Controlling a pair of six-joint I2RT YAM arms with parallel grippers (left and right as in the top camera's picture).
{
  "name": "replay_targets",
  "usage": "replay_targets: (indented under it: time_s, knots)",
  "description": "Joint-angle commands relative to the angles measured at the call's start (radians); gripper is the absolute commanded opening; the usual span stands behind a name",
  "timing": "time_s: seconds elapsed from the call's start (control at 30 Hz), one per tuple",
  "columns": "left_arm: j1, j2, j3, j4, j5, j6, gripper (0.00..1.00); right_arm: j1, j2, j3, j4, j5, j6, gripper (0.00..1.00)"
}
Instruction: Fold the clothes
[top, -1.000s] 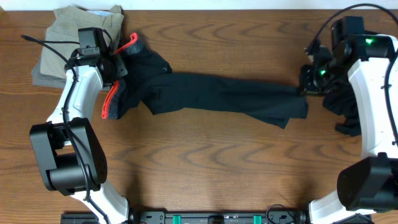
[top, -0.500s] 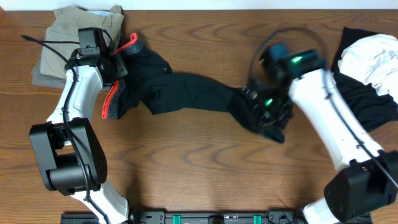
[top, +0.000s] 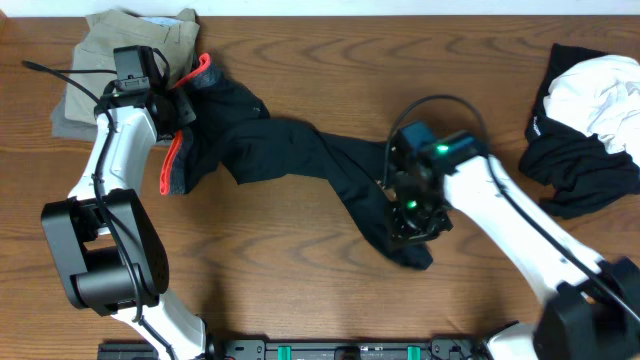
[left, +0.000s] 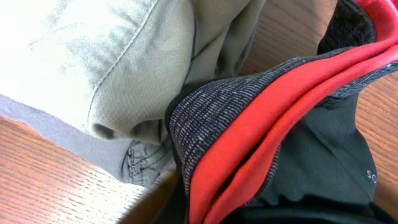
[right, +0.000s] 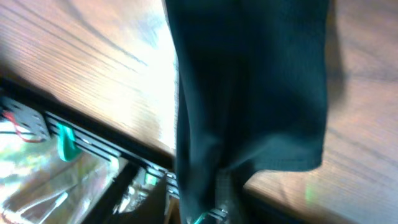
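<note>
Dark trousers (top: 290, 150) with a red waistband (top: 172, 165) lie stretched across the table. My left gripper (top: 183, 100) is at the waistband end and looks shut on it; in the left wrist view the red band (left: 249, 137) and dark cloth (left: 323, 162) fill the right half of the frame and hide the fingers. My right gripper (top: 410, 215) is opening at the leg end, which is doubled back toward the middle. In the right wrist view the dark leg (right: 249, 93) hangs from the jaws (right: 230, 205).
A folded khaki garment (top: 90, 60) lies at the back left under the left arm and also shows in the left wrist view (left: 112, 62). A pile with a white garment (top: 600, 90) on black cloth (top: 565, 165) sits at the back right. The table's front rail (right: 93, 149) is near.
My right gripper has carried the leg end from the far right leftward and toward the front, bending the trousers. The pile at right is uncovered. My left gripper barely moved.
</note>
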Motion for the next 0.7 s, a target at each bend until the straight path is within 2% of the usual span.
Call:
replay_targets:
  time_s: [0.0,0.2,0.27,0.47,0.67]
  knots:
    - [0.004,0.008,0.01,0.004,-0.019,-0.002,0.06,-0.079,-0.06,0.018,0.034,-0.003,0.018,0.63]
    - [0.004,0.008,0.01,0.005,0.0,-0.002,0.06,-0.272,-0.067,0.015,0.218,0.085,0.052,0.62]
    - [0.004,0.008,0.01,0.005,0.004,-0.002,0.06,-0.32,-0.05,0.015,0.271,0.122,0.051,0.56]
    - [0.004,0.008,0.01,0.001,0.004,-0.002,0.06,-0.378,0.051,0.015,0.32,0.348,0.108,0.58]
    - [0.004,0.008,0.01,0.001,0.004,-0.002,0.06,-0.404,0.151,0.015,0.415,0.435,0.149,0.57]
